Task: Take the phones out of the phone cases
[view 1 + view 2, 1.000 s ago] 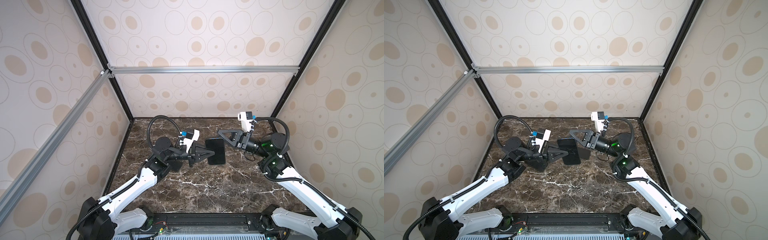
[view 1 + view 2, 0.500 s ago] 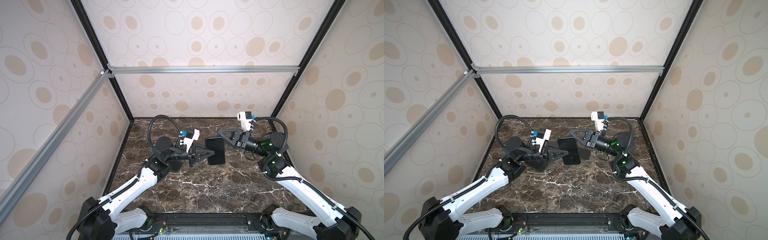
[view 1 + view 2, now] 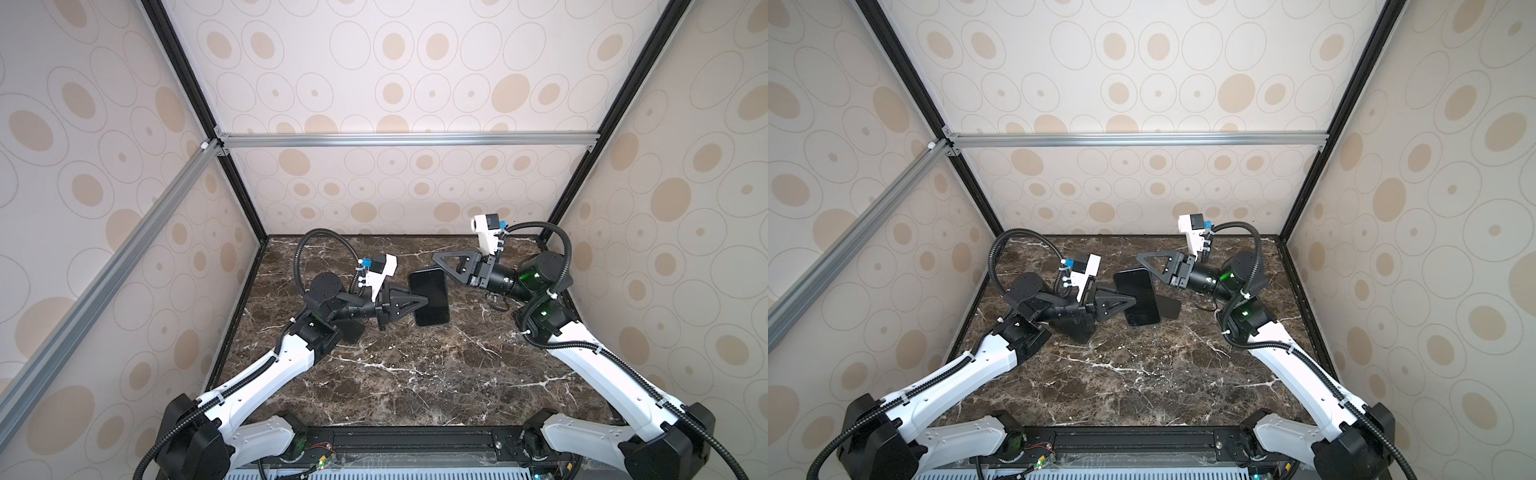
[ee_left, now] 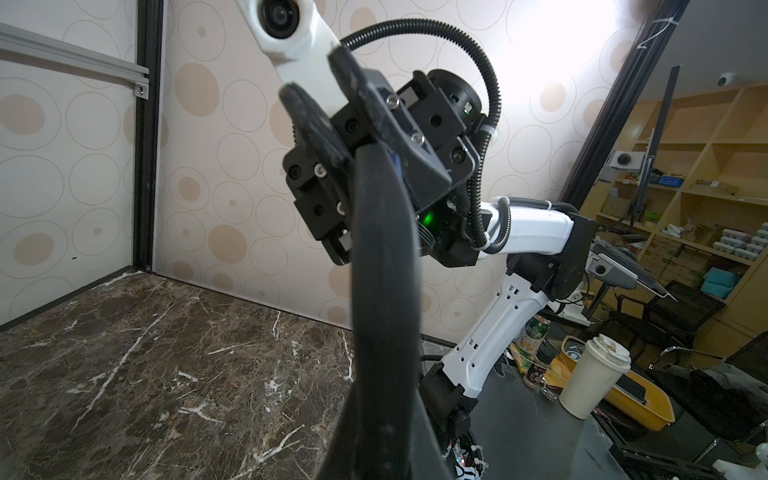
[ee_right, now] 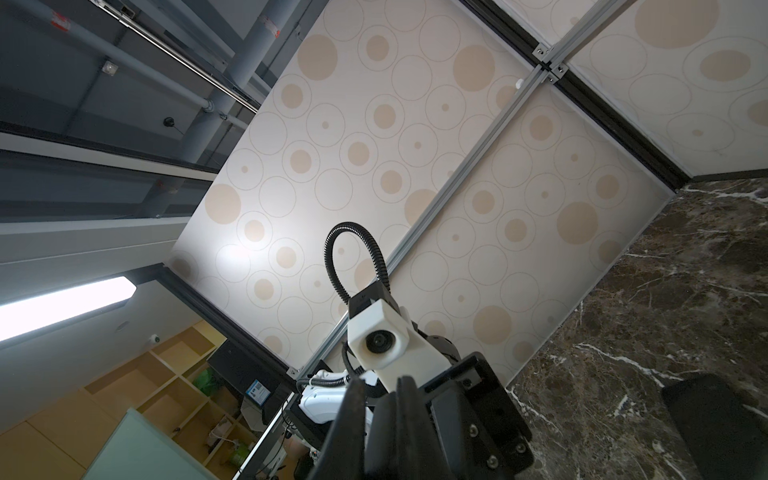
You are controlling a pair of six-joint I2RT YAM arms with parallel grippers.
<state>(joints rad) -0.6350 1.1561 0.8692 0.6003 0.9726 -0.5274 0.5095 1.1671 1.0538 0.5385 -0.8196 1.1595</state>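
Where its fingers meet, the left gripper (image 3: 423,300) is clamped on the long left edge of the black glossy rectangular phone (image 3: 436,305), held clear above the dark brown marble tabletop (image 3: 395,374); case and handset cannot be told apart. Just beside the phone's far right corner, the right gripper (image 3: 436,258) is pinched nearly together, empty. Flat dark pieces lie on the marble below the phone; the circle-patterned back wall (image 3: 395,195) stands well beyond it.

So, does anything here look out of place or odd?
Nothing looks spilled or broken. The black rectangular phone hangs tilted above the brown marble table, pinched at one edge by the left end effector; the shut right end effector sits by its far corner.
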